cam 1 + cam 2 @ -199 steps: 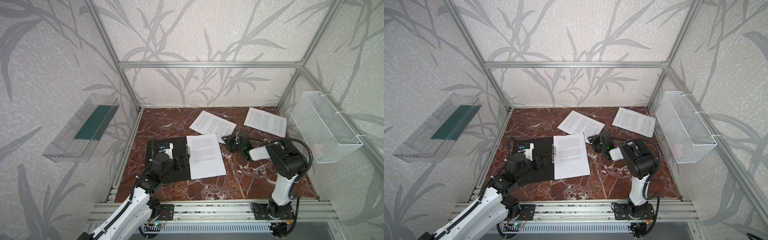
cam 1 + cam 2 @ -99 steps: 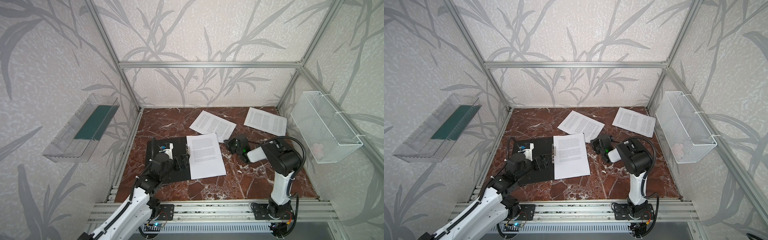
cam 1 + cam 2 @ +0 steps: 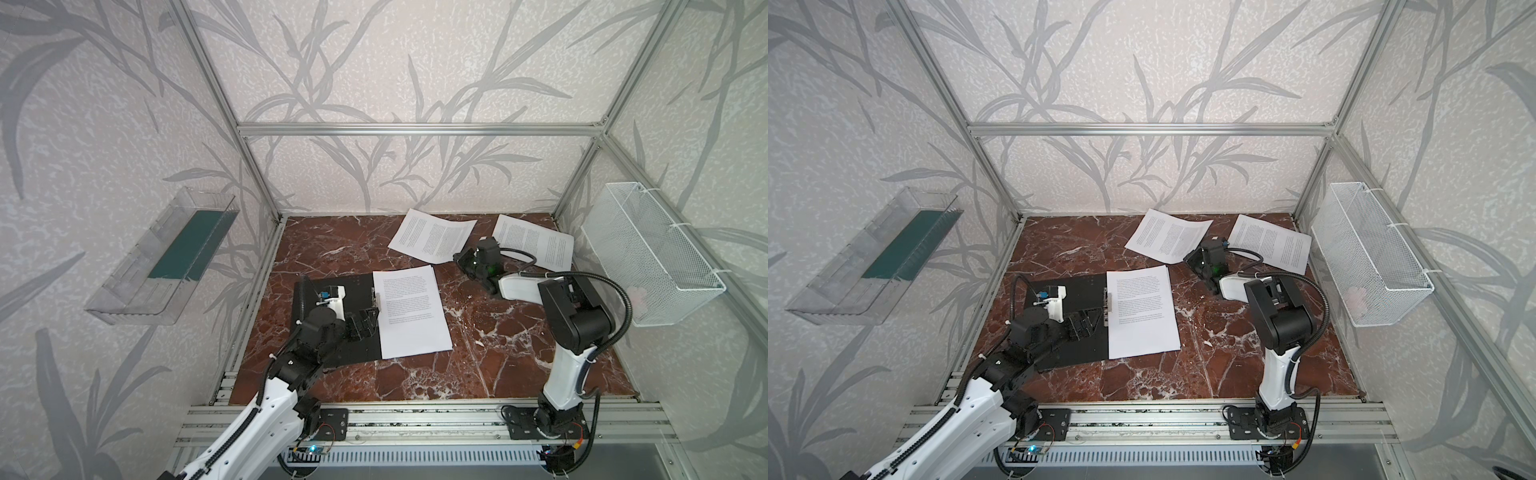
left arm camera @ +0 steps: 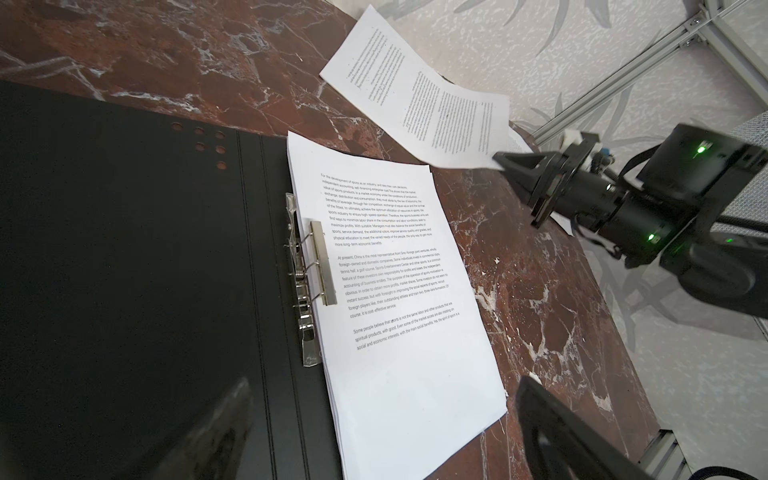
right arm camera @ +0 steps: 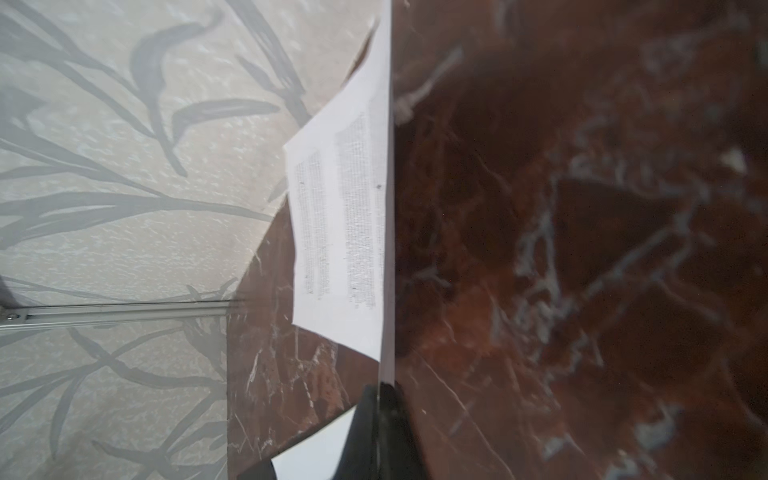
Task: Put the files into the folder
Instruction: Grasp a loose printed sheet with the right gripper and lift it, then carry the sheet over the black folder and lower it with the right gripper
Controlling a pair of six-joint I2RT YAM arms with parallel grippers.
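The folder [image 3: 357,286] [image 3: 1084,291] [image 4: 124,249] lies open, black inside up, at the front left of the marble table. A stack of files [image 3: 411,311] [image 3: 1142,311] [image 4: 395,270] rests on its right half under the metal clip bar [image 4: 322,262]. My left gripper [image 3: 365,324] [image 3: 1086,326] [image 4: 384,415] hovers open over the folder's spine. Further back lies a loose sheet [image 3: 432,235] [image 3: 1169,237] [image 4: 415,95] [image 5: 340,216], and my right gripper [image 3: 457,257] [image 3: 1187,259] [image 5: 384,395] is shut on its near corner. Another sheet [image 3: 534,241] [image 3: 1268,245] lies at the back right.
A clear plastic tray [image 3: 162,257] hangs on the left wall and a white wire basket [image 3: 656,257] on the right wall. Aluminium rails [image 3: 415,419] run along the table's front edge, where both arm bases are mounted.
My right gripper has moved toward the back and closed on the corner of the loose middle sheet. The left arm and the stack on the folder have not moved.
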